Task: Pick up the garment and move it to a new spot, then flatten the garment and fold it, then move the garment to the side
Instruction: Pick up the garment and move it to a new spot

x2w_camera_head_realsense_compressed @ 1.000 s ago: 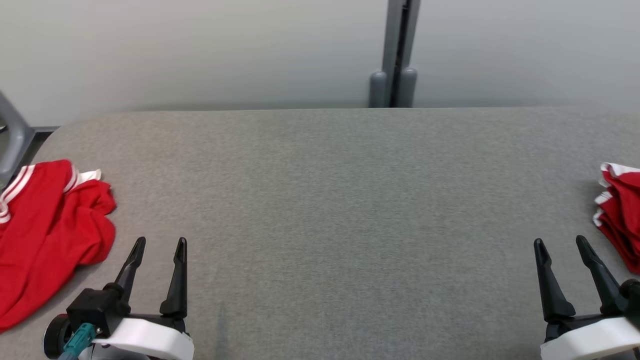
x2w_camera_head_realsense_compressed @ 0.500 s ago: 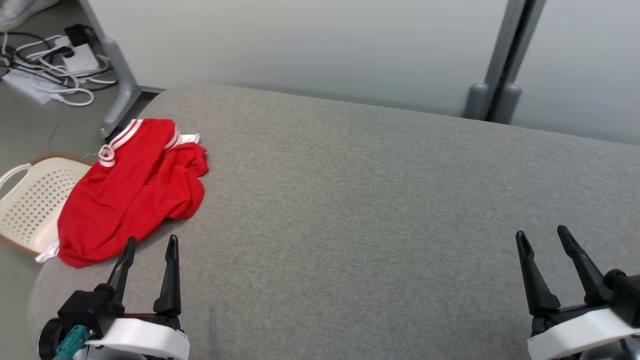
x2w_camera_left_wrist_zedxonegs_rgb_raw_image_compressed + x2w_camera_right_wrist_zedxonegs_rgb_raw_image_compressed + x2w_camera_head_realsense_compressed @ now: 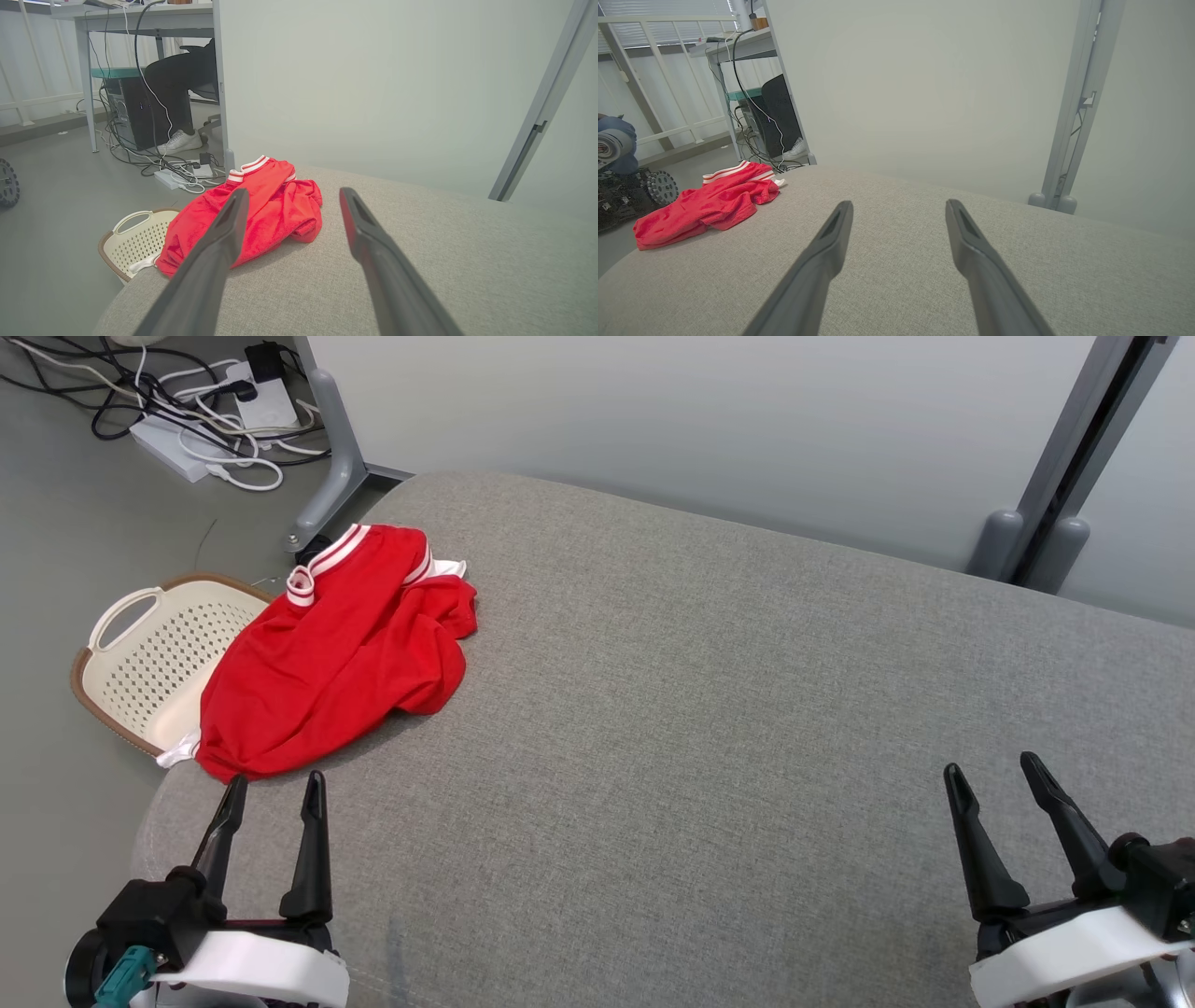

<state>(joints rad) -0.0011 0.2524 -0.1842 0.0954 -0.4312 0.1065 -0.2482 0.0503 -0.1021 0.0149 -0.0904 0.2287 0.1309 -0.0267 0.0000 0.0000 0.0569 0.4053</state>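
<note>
okay, we're lining up the pick. the red garment (image 3: 336, 653) lies crumpled at the left end of the grey woven surface (image 3: 709, 728), its lower end at the rounded edge, above a perforated cream basket (image 3: 154, 658) on the floor. our left gripper (image 3: 275, 782) sits just short of it, jaws wide apart and empty. the right gripper (image 3: 990, 765), well away, is likewise spread with nothing held. we'd aim for a raised fold and pinch deep, since that thin, soft-looking knit with white ribbed trim may slip.
</note>
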